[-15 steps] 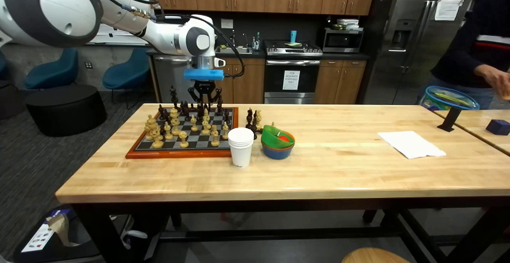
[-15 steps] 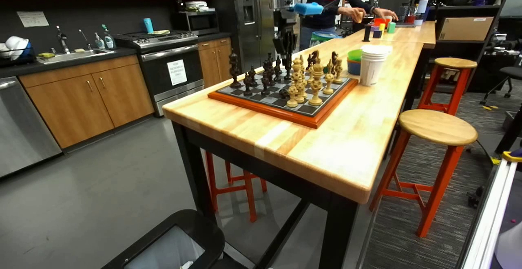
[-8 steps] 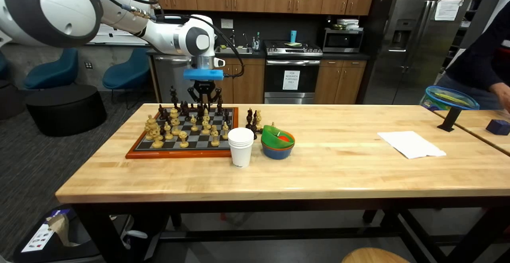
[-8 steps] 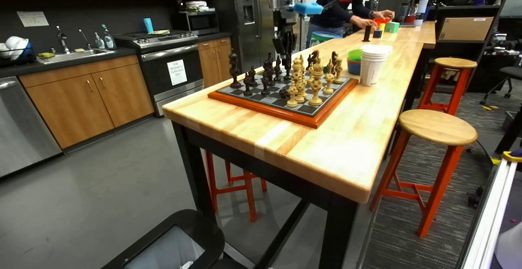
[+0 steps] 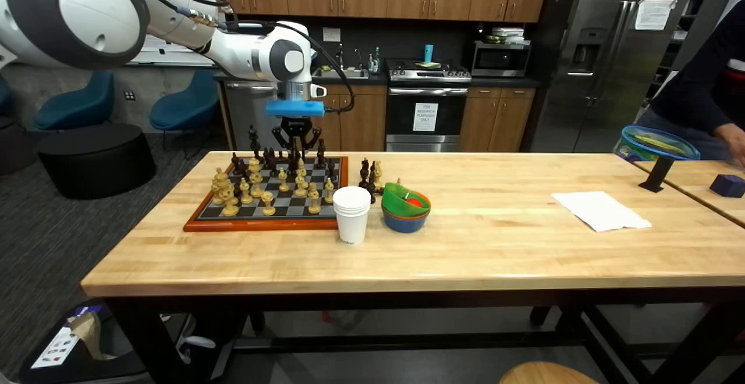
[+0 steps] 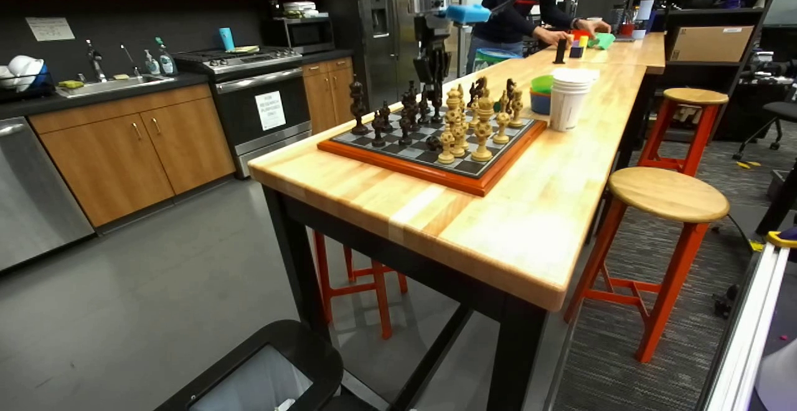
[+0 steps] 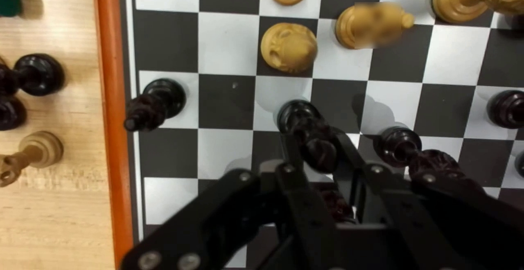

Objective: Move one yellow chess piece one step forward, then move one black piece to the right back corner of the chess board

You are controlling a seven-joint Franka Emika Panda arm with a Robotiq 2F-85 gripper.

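Note:
The chess board (image 5: 265, 225) stands on the table, with its reddish-brown rim also in view in the wrist view (image 7: 109, 98). Several yellow pieces (image 5: 230, 206) stand on the near side in an exterior view, and one yellow piece (image 7: 288, 48) stands just beyond my gripper in the wrist view. Several black pieces (image 6: 357, 109) stand across the board. My gripper (image 7: 313, 136) is low over the black side, also seen in both exterior views (image 5: 295, 152) (image 6: 434, 94). Its fingers are closed around one upright black piece (image 7: 320, 155). I cannot tell whether its base touches the board.
Another black piece (image 7: 409, 151) stands close beside the right finger. A black piece (image 7: 163, 98) stands at the board's edge. Loose pieces (image 5: 368, 176), white cups (image 5: 352, 218) and bowls (image 5: 404, 216) stand beside the board. A person (image 6: 514, 15) works at the far table.
My gripper has moved slightly to the left in both exterior views, and the black piece between its fingers appears to shift with it. The person's hands have moved at the far table.

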